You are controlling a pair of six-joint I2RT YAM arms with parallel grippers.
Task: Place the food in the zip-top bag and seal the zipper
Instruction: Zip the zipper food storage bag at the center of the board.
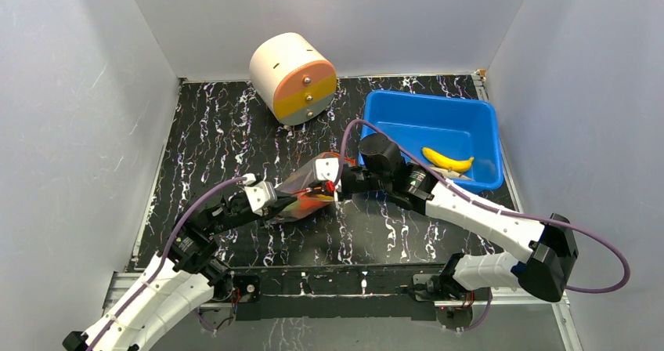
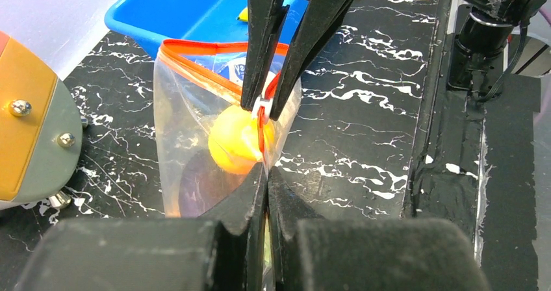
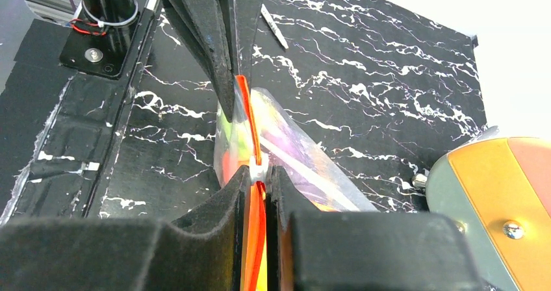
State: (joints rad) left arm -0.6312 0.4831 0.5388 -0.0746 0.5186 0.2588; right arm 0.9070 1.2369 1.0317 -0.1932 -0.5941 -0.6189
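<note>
Your desk (image 1: pixel 235 132) is black with white marble veining, boxed in by pale grey walls (image 1: pixel 78 92) at 9, 12 and 3 o'clock. In the top view a cream-and-orange cylinder (image 1: pixel 294 77) lies on its side at 12 o'clock. A blue bin (image 1: pixel 407 108) sits at 2 o'clock with the yellow banana (image 1: pixel 448 160) inside it.

The zip-top bag (image 1: pixel 305 190) is at the middle of the desk, stretched between your two arms. Your left gripper (image 1: pixel 280 204) comes in from 8 o'clock and is clamped tight on the bag's near edge. Your right gripper (image 1: pixel 338 185) comes in from 3 o'clock and is pinched on the zipper (image 2: pixel 195 47) at its pale pull tab (image 2: pixel 262 104).

From above, the arms hide part of the bag. The left wrist view shows the two red-orange strips standing apart along most of the mouth. It also shows an orange round piece (image 2: pixel 235 138) inside, just under the tab. A darker purplish shape sits lower in the bag, too hazy to name.

The right wrist view looks along the zipper edge-on, with the tab between its own fingertips and the left fingers closed on the bag at 12 o'clock. Only that view shows a thin pale sliver (image 3: pixel 275 36) lying on the desk beyond them. Its shape is straight, like a pen.
</note>
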